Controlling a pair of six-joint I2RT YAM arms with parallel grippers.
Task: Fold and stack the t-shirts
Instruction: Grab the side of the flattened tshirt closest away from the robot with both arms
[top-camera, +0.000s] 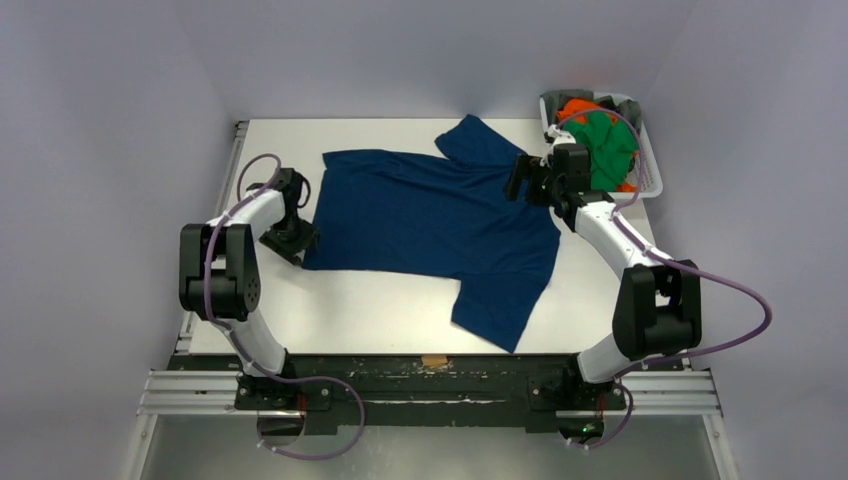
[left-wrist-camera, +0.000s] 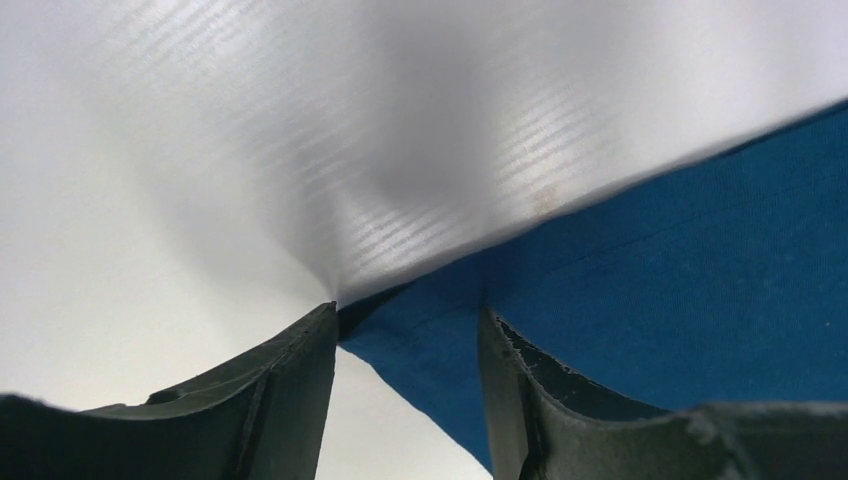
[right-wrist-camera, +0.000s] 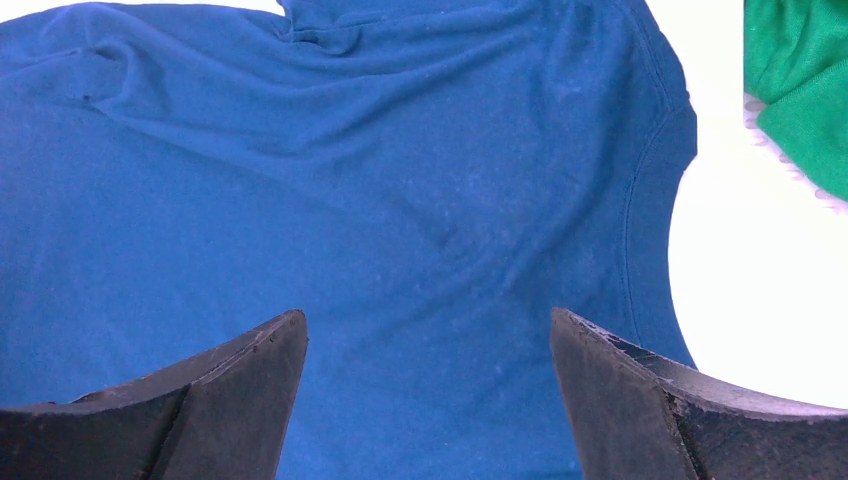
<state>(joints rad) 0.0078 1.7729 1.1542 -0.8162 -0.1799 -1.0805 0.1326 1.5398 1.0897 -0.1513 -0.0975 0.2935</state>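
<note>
At frame centre on the table (top-camera: 380, 310), navy shirt (top-camera: 430, 215) lies flat; left end effector (top-camera: 291, 239) half-open astride its left corner, right end effector (top-camera: 519, 178) wide open, holding nothing, above it; green shirt (top-camera: 605, 150) in basket (top-camera: 652, 172), upper right

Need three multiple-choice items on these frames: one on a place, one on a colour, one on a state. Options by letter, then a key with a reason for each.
1. Where is the basket?
A. at the far right corner of the table
B. at its near left corner
C. at its centre

2. What colour is the t-shirt spread flat on the table?
A. green
B. orange
C. navy blue

3. How is the right end effector?
A. shut on a sleeve
B. open above the t-shirt
C. out of view

Key:
1 A, the top view shows it at the far right corner.
2 C, navy cloth covers the table's middle.
3 B, the wrist view shows its fingers wide apart over the cloth.
</note>
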